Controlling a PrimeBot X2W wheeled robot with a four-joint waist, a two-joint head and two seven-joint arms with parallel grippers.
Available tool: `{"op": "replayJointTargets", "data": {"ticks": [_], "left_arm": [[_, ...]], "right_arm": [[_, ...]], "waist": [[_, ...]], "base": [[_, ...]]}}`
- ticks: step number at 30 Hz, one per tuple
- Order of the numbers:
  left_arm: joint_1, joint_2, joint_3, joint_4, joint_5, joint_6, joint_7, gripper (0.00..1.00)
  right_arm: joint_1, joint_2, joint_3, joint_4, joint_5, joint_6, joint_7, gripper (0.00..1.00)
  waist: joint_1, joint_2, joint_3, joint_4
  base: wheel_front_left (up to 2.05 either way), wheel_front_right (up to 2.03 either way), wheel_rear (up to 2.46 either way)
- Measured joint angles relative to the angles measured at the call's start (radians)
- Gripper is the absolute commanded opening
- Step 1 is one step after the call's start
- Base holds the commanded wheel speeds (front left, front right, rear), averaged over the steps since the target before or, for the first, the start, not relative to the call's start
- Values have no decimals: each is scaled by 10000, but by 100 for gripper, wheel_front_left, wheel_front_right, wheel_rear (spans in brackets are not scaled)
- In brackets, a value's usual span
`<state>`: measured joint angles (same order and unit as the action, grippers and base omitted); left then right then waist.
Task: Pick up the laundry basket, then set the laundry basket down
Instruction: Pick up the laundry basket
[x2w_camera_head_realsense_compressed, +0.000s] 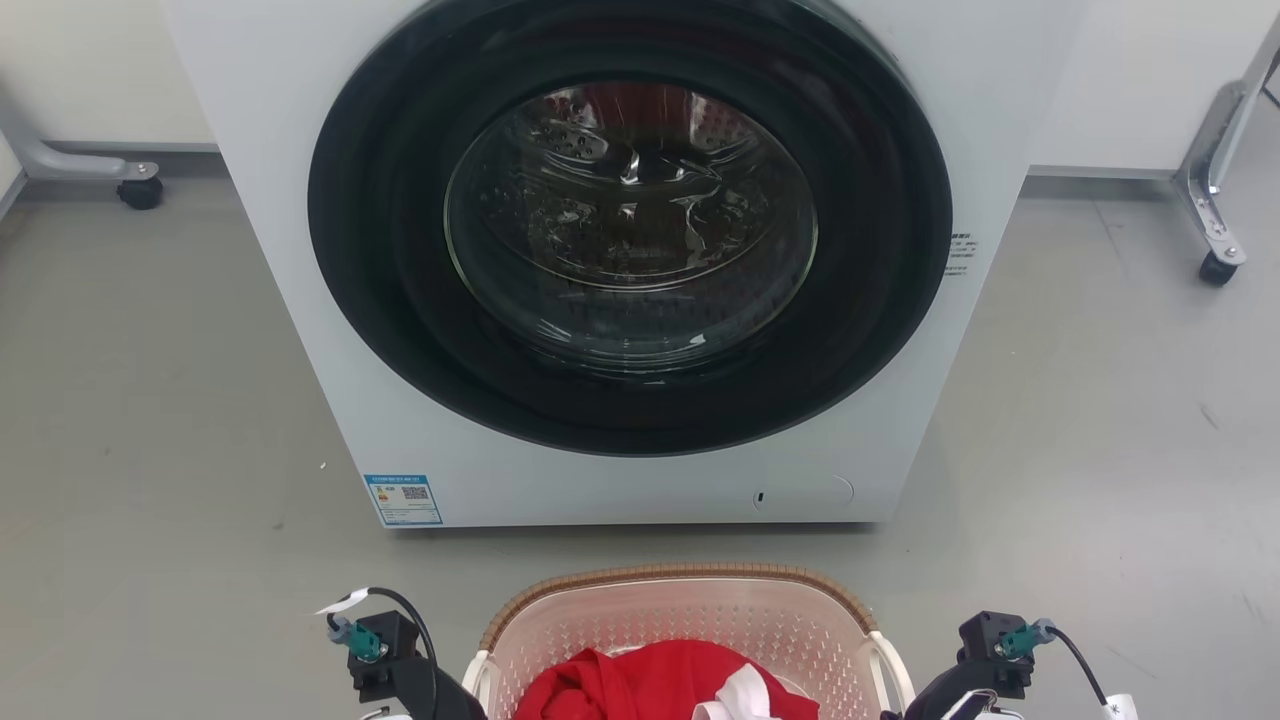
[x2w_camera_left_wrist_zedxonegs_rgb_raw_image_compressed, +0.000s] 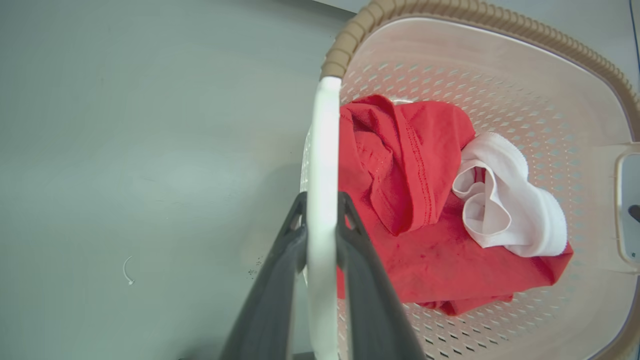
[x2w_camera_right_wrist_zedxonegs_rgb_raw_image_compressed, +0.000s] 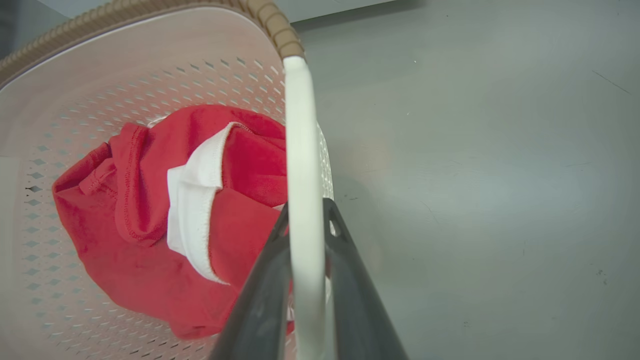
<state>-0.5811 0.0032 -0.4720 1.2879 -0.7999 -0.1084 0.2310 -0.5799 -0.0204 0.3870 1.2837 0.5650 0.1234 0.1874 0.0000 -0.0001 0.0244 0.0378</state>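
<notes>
Washing machine (x2w_camera_head_realsense_compressed: 280, 250), white, front-loading, round dark glass door (x2w_camera_head_realsense_compressed: 630, 220) shut: stands just beyond the laundry basket (x2w_camera_head_realsense_compressed: 690, 610), its top cut off by the head view's upper edge. Laundry basket, rounded-rectangular, pale pink perforated walls, brown woven-look rim: far half showing in the head view, near half cut off at the bottom edge; whether its base rests on the grey floor (x2w_camera_head_realsense_compressed: 150, 400) or hangs clear cannot be told. Left gripper (x2w_camera_left_wrist_zedxonegs_rgb_raw_image_compressed: 322, 200), at the basket's left side: two dark fingers pinched onto the white left handle (x2w_camera_left_wrist_zedxonegs_rgb_raw_image_compressed: 322, 125), one finger inside the basket, one outside. Right gripper (x2w_camera_right_wrist_zedxonegs_rgb_raw_image_compressed: 306, 210), at the basket's right side: fingers clamped likewise onto the white right handle (x2w_camera_right_wrist_zedxonegs_rgb_raw_image_compressed: 300, 125). Red garment (x2w_camera_left_wrist_zedxonegs_rgb_raw_image_compressed: 400, 150), crumpled, inside the basket on its bottom. White garment (x2w_camera_left_wrist_zedxonegs_rgb_raw_image_compressed: 505, 210), folded over, lying on the red one.
</notes>
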Motion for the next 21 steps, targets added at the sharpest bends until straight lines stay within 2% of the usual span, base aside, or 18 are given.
{"op": "replayJointTargets", "data": {"ticks": [21], "left_arm": [[564, -58, 6, 10, -157, 207, 238, 0]], "right_arm": [[639, 23, -130, 46, 249, 15, 376, 0]], "waist": [[0, 1, -659, 12]], "base": [[0, 0, 0]]}}
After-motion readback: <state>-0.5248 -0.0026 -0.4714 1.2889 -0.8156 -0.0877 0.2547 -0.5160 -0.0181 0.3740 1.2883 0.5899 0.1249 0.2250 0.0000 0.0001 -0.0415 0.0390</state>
